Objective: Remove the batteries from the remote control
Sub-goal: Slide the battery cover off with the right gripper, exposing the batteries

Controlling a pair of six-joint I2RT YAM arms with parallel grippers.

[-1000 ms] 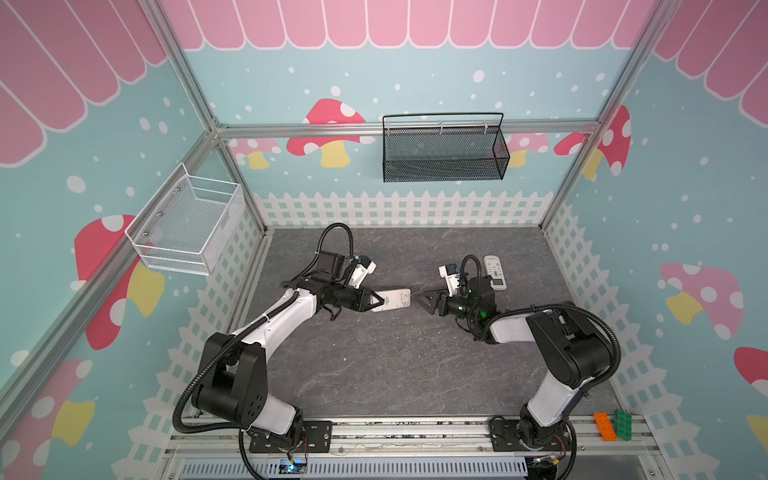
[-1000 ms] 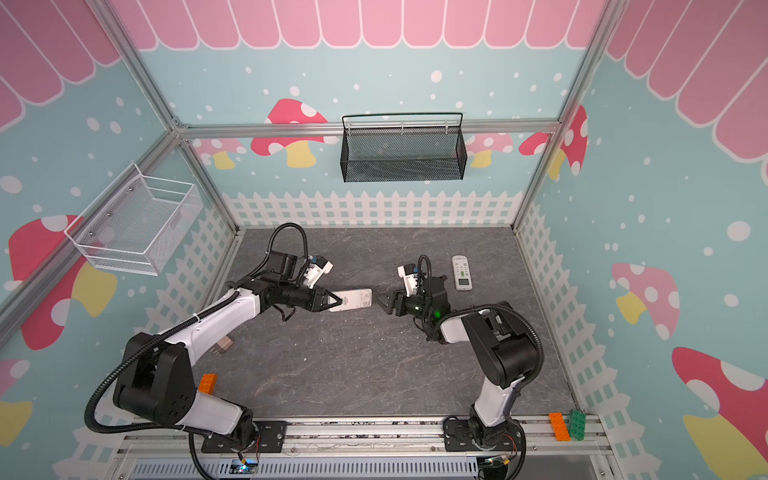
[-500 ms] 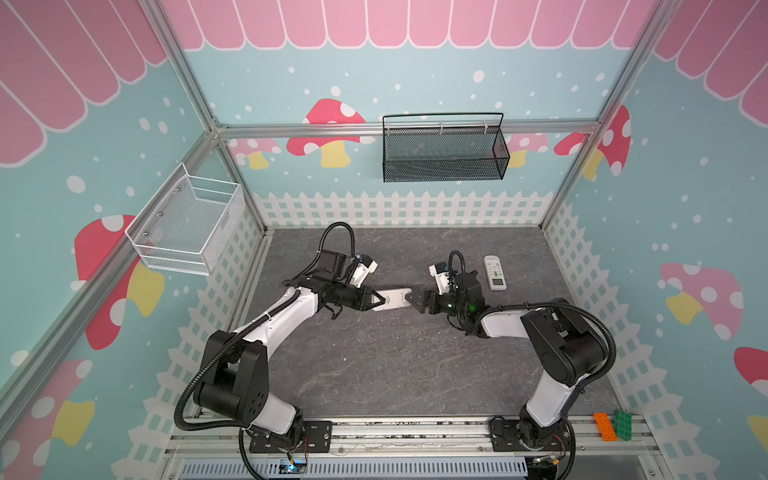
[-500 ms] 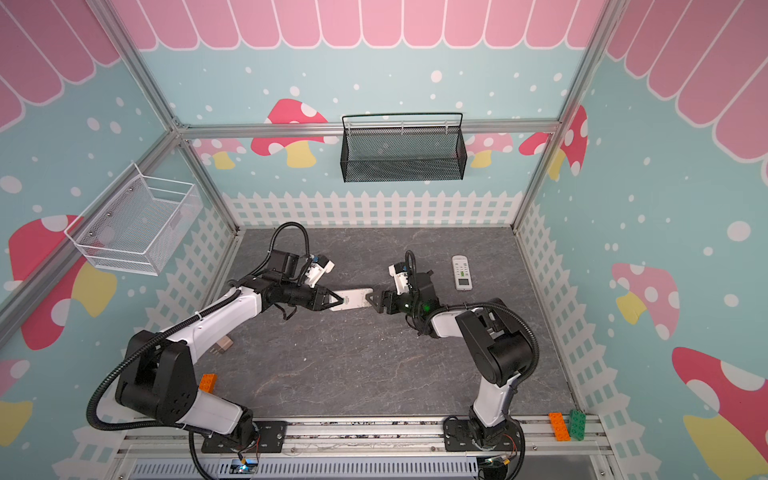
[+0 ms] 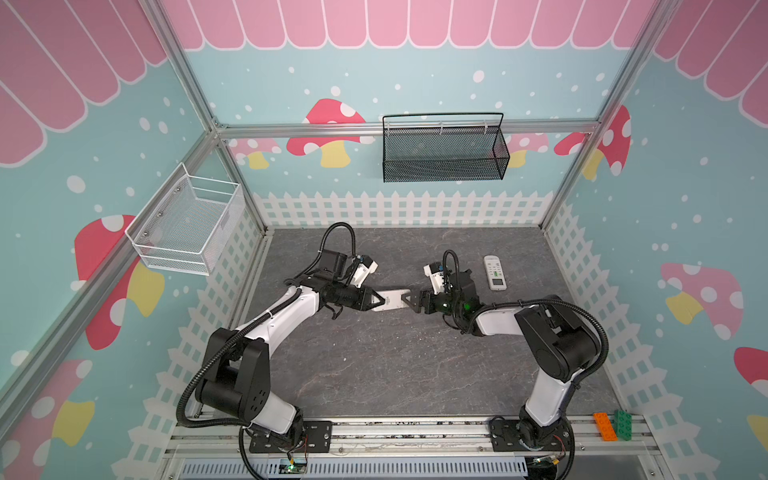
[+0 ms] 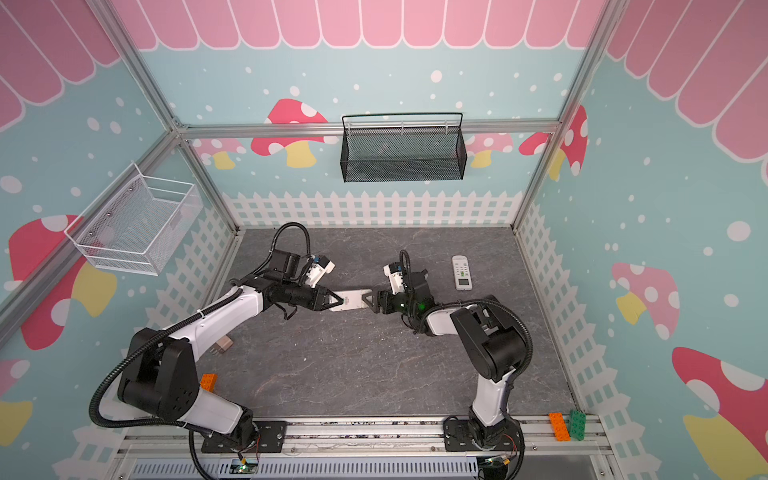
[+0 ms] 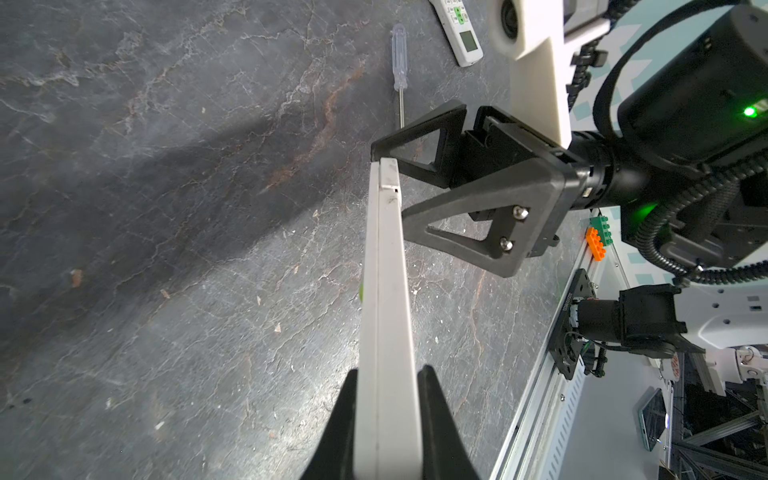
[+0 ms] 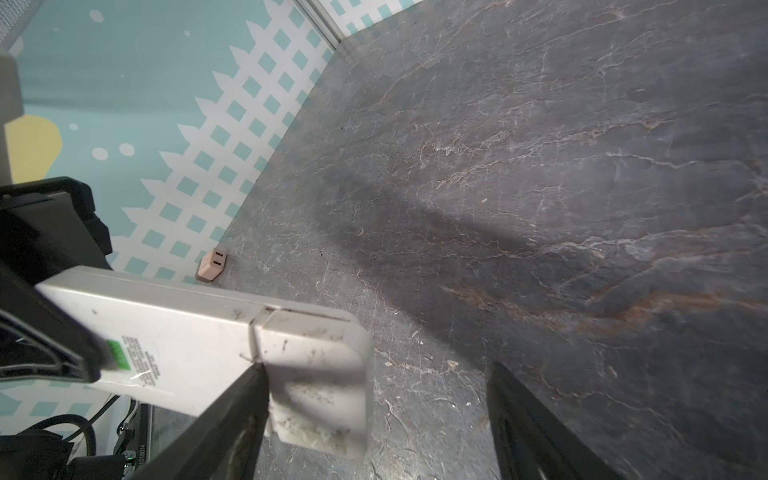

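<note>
A white remote control (image 5: 390, 300) (image 6: 352, 300) hangs just above the middle of the table, and my left gripper (image 5: 376, 300) (image 7: 388, 374) is shut on one end of it. In the left wrist view the remote (image 7: 388, 291) stands on edge between the black fingers. My right gripper (image 5: 409, 300) (image 8: 376, 370) is open around the other end, where the battery cover (image 8: 316, 357) sits. One of its fingers (image 8: 232, 415) touches the cover's side and the other stands well off. The batteries are hidden.
A second white remote (image 5: 494, 272) (image 7: 457, 29) lies at the back right, with a clear-handled screwdriver (image 7: 400, 62) near it. A beige plug (image 8: 212, 266) lies by the left fence. Orange (image 5: 604, 426) and green bricks sit on the front rail. Wire baskets (image 5: 442, 151) hang on the walls.
My right gripper has moved left from beside the second remote to the free end of the held remote. The left arm has kept its grip and has hardly moved.
</note>
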